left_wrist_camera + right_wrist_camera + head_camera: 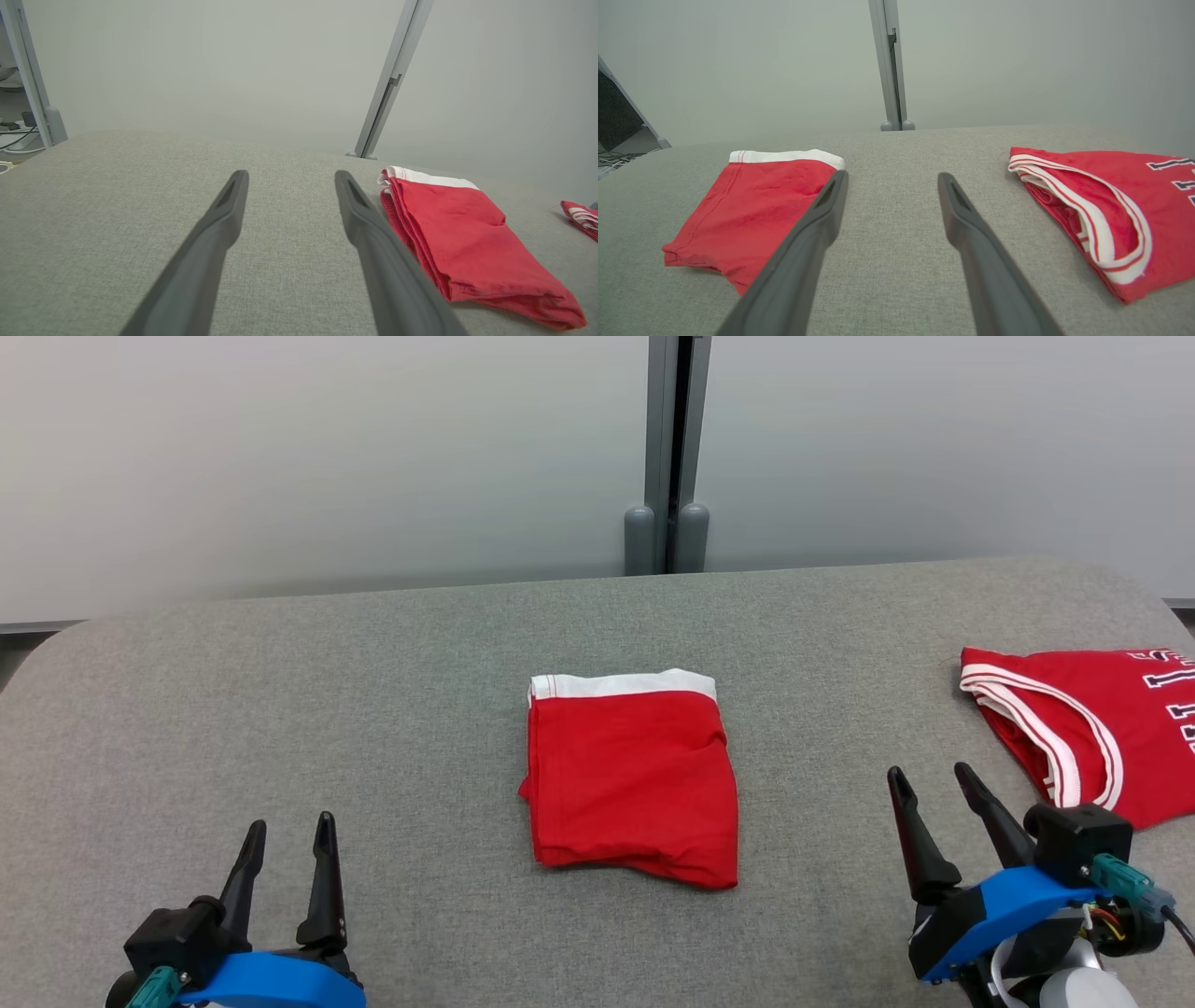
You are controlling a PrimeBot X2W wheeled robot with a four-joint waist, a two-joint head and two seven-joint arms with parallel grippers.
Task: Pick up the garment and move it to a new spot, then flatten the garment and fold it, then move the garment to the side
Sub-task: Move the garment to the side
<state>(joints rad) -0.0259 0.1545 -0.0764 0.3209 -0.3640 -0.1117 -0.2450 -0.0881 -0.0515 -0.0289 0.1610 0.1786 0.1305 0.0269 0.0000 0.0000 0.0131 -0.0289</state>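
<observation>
The garment point(630, 784) is a red piece with a white waistband, folded into a compact rectangle in the middle of the grey fabric-covered table point(373, 709). My left gripper point(291, 821) stands open at the near left, well apart from it; in the left wrist view the garment point(467, 233) lies just right of that gripper point(290, 175). My right gripper point(929, 771) is open at the near right, with nothing between its fingers. In the right wrist view this gripper point(893, 174) points at bare table, with the garment point(752, 210) to its left.
A red jersey point(1092, 728) with white trim and dark lettering lies at the table's right edge, close to my right gripper; it is also in the right wrist view point(1111, 210). Pale partition panels and a grey post point(667, 457) stand behind the table.
</observation>
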